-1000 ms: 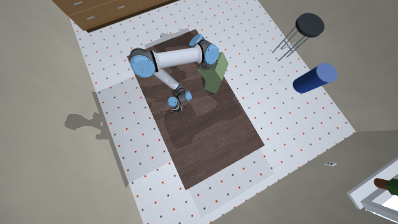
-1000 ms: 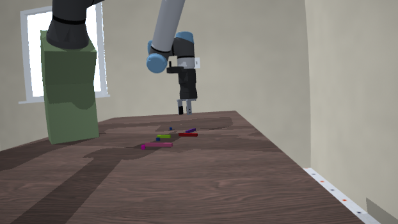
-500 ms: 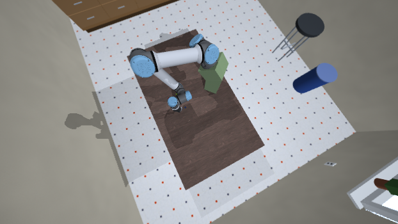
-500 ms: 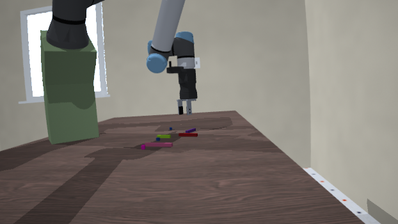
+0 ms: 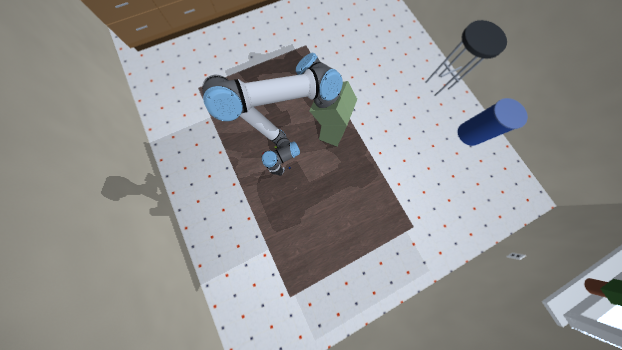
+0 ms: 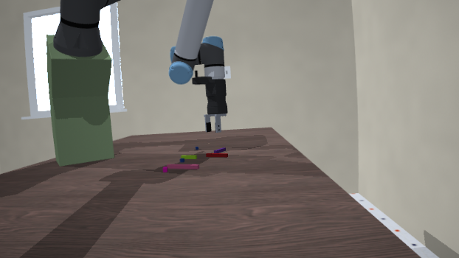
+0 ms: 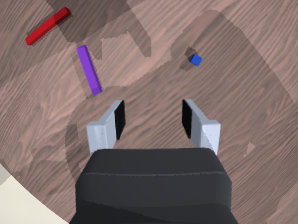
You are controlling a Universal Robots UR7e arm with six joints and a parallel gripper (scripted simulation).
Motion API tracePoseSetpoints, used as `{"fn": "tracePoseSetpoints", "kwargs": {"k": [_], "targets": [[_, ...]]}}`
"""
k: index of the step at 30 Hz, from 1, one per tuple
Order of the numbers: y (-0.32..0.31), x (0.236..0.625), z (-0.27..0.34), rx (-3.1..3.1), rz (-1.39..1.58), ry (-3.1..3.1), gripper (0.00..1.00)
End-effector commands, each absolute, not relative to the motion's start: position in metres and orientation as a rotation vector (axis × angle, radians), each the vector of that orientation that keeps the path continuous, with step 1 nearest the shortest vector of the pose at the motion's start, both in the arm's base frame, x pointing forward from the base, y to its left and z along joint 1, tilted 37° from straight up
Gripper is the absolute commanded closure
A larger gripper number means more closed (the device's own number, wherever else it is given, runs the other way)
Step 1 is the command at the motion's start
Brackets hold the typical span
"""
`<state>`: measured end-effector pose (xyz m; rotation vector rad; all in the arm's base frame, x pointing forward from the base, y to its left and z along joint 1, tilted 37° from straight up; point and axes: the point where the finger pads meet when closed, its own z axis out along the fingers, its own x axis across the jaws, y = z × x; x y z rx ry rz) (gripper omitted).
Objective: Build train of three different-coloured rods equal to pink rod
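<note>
Purple, the rod we'd judge next, lies flat on the table, beyond and left of our pincer in the wrist view, its long axis slanting toward the left finger; the pincer hovers wide open, empty.

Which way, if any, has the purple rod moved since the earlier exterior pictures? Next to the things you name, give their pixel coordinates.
No, the purple rod [image 6: 220, 150] [image 7: 89, 70] hasn't visibly moved; it lies just behind the red rod [image 6: 217, 155] [image 7: 48, 26], as before.
</note>
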<state>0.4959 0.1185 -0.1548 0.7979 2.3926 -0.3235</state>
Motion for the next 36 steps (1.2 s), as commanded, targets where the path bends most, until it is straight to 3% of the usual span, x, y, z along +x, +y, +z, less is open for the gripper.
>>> {"fn": "tracePoseSetpoints", "kwargs": {"k": [1,36], "targets": [[0.1189,0.4961,-0.1543,0.797,-0.322,2.392,0.00],[0.1183,0.4942,-0.1553,0.843,-0.306,2.373,0.00]]}}
